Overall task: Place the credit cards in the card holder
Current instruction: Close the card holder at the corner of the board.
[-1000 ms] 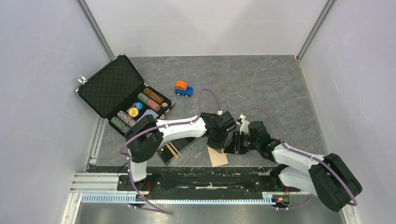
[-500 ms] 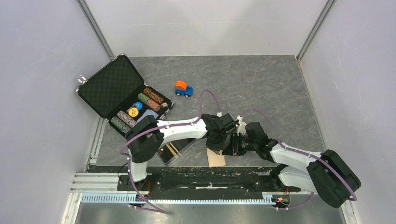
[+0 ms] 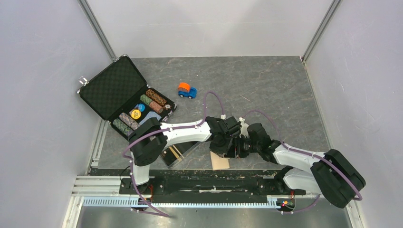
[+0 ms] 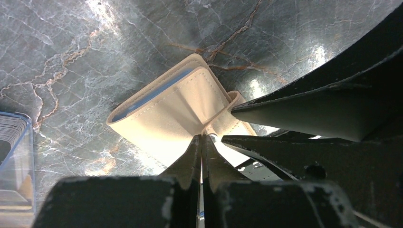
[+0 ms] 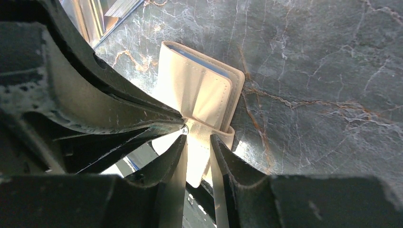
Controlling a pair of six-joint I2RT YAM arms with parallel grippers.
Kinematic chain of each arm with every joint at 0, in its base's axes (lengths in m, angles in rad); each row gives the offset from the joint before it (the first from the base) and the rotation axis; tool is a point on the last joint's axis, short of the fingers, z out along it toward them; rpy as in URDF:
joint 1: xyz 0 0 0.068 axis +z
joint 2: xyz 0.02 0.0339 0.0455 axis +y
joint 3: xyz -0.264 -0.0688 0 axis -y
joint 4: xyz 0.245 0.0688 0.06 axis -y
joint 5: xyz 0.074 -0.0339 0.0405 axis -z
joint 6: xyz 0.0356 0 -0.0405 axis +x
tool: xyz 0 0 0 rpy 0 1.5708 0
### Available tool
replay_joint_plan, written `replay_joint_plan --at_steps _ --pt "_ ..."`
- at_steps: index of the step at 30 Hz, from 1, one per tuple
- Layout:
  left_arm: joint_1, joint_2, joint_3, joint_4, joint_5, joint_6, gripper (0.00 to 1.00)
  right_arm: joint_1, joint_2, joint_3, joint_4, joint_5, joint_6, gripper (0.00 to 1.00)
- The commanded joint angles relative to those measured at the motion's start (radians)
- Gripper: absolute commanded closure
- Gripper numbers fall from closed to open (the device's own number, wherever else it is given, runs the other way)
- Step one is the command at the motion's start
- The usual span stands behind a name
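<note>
Left gripper (image 4: 201,138) closed at card holder (image 4: 171,111) tab (image 5: 197,156); right gripper (image 5: 198,135) narrowed on tab. 1 blue card (image 4: 151,96) seen inserted; fastening judged pending.

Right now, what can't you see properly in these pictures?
Top view: the left gripper and right gripper cover much of the card holder.
Left wrist view: only a blue card edge shows inside it; how many cards is unknown.
Left wrist view: the clear box is cut off by the left edge.
Right wrist view: the left gripper covers part of the snap tab.
</note>
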Motion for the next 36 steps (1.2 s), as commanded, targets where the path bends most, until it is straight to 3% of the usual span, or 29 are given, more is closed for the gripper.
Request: replay_joint_plan --at_steps 1,9,23,36 --pt "-0.011 -0.013 0.011 0.011 -0.048 0.008 0.98 0.012 -0.011 0.039 0.024 0.020 -0.007 0.73" --pt "-0.012 -0.080 0.049 0.018 -0.042 0.012 0.98 0.012 -0.045 0.053 0.005 0.038 -0.005 0.73" --pt "-0.013 -0.036 0.016 0.002 -0.106 0.023 0.98 0.017 -0.003 0.036 0.019 0.030 -0.003 0.72" --pt "-0.020 -0.025 0.002 0.002 -0.068 0.009 0.98 0.035 0.043 0.042 0.034 0.027 0.001 0.72"
